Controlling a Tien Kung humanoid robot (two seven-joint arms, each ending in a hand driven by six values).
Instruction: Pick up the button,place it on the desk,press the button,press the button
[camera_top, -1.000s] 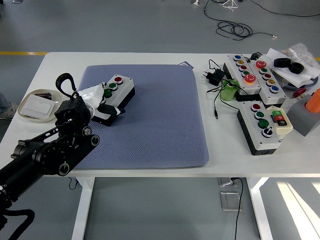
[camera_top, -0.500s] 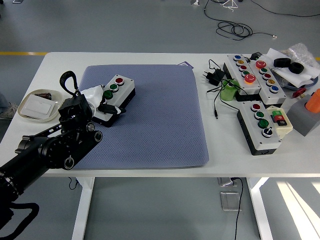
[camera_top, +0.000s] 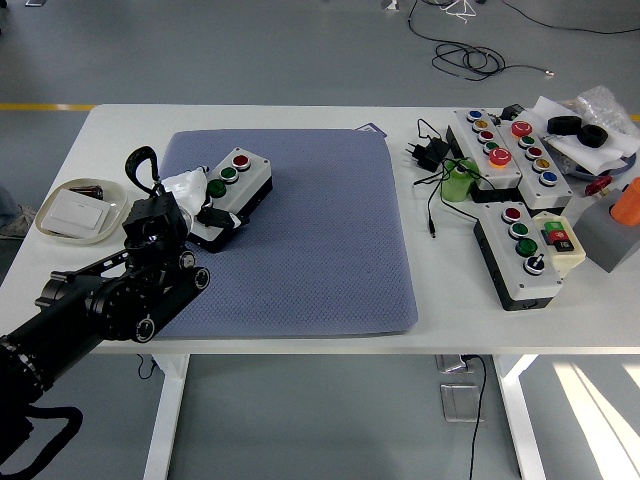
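At far left a dish (camera_top: 62, 232) sat on the desk (camera_top: 300, 118); the left robot hand (camera_top: 200, 205) gripped the near end of the button box (camera_top: 232, 185), fingers closed around it; the box was held just above the blue mat (camera_top: 320, 250), buttons upward for pressing; spare button boxes (camera_top: 510, 150) lay well apart, right.

1. Left black robot hand (camera_top: 190, 205): fingers mostly hidden behind its own wrist, can't tell what they're doing.
2. Near-left end of the grey button box w/ red + green buttons (camera_top: 240, 178) is covered by that hand.
3. Orange object (camera_top: 628, 203) at right is cut off by the edge.
4. Labels on the long grey multi-button panel (camera_top: 505, 148): too small to read.
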